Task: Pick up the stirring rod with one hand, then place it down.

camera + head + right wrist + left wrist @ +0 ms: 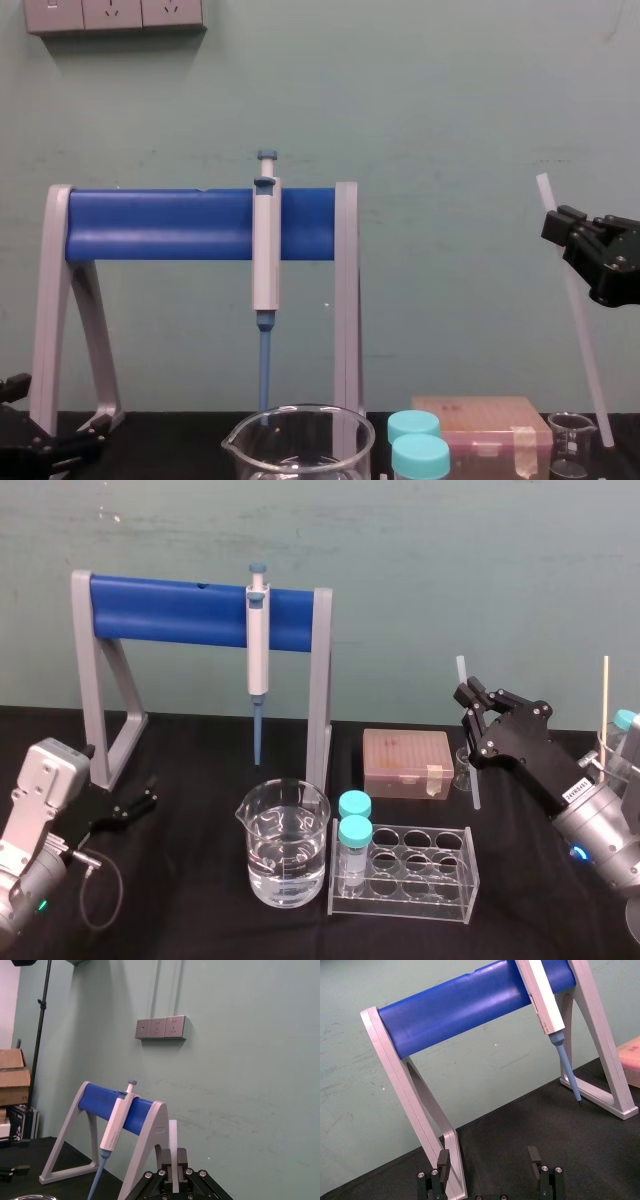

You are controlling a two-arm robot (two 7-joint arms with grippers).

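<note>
Head view: white sticker [578, 791] on right wrist, print unreadable. Stirring rod [476, 780] thin, straight, translucent white, right of centre, clamped in right gripper [468, 702]. Left gripper [140, 797] lower left.
Left wrist view: left gripper [489, 1157] fingers wide apart.
Right wrist view: stirring rod [173, 1132] bottom centre, pinched between fingers.
Chest view: stirring rod [585, 340] tilted, right edge, lower end beside small beaker [570, 440].

Head camera looks down on the counter [190, 770]; chest camera looks level across it. Left wrist camera sits low, right one higher, both facing the blue pipette stand [170, 610], which all views share
</note>
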